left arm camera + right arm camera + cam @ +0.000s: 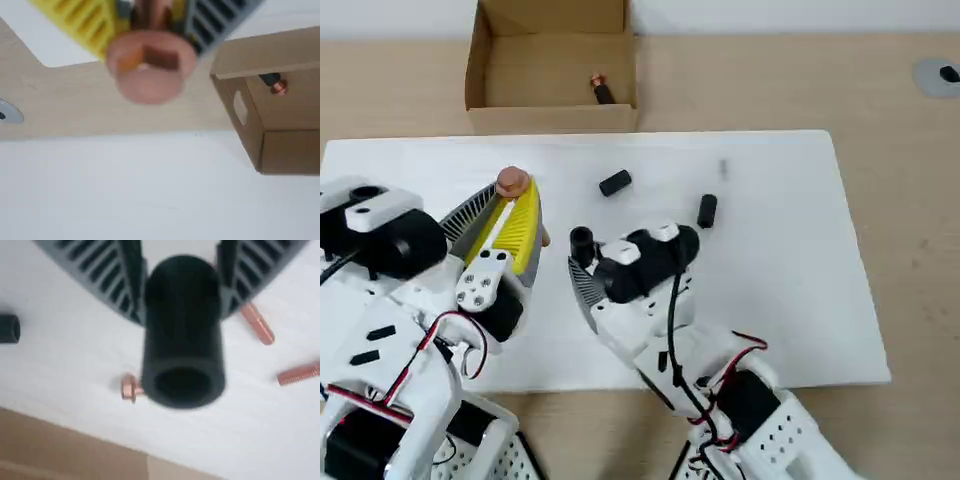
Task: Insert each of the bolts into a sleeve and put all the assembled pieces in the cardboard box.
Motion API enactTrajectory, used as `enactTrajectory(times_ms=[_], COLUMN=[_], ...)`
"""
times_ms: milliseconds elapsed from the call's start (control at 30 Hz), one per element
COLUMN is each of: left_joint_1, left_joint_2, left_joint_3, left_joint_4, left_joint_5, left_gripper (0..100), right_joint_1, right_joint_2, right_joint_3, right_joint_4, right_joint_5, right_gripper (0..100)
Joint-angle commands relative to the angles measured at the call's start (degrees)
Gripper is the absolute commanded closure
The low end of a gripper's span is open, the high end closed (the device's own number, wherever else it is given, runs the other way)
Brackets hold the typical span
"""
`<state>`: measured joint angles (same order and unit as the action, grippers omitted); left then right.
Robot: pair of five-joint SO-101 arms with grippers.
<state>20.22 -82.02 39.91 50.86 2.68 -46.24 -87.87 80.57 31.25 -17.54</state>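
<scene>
In the left tool (513,197), closed round its shank, sits a bolt (512,183); the right tool (582,254), just beside, clamps a sleeve (582,239). Best to square shank to bore before pushing. The box (552,118) lies beyond both.

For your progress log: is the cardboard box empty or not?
Not empty. One assembled piece, copper bolt head at a black sleeve's end, lies on the cardboard box floor.
</scene>
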Motion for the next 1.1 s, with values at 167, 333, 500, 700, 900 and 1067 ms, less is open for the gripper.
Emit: enactTrajectory(times_ms=[167, 333, 500, 700, 900, 1067], left_joint_1=[1.1, 1.1, 1.0, 1.0, 3.8, 7.0], left_joint_2=[-2.4, -6.2, -9.5, -11.1, -11.1, -11.1], left_joint_3=[-2.7, 2.4, 7.5, 9.6, 7.4, 6.7], left_joint_4=[-0.4, -0.7, -4.2, -5.4, -0.6, 2.5], left_joint_5=[2.0, 1.8, -0.4, -1.5, -1.1, -1.1], left_gripper=[99, 99, 99, 99, 99, 99], right_joint_1=[-2.8, -5.6, -9.2, -9.2, -9.2, -9.2], right_joint_2=[-3.6, -3.4, -3.3, -3.3, -3.2, -3.5], right_joint_3=[0.0, 0.0, 0.0, 0.0, 0.2, 1.7], right_joint_4=[-0.8, -0.8, -0.8, -0.7, -0.7, -0.7], right_joint_5=[1.0, 1.0, 1.0, 1.1, 1.1, 1.1], right_gripper=[98.9, 98.9, 98.9, 98.9, 98.9, 98.9])
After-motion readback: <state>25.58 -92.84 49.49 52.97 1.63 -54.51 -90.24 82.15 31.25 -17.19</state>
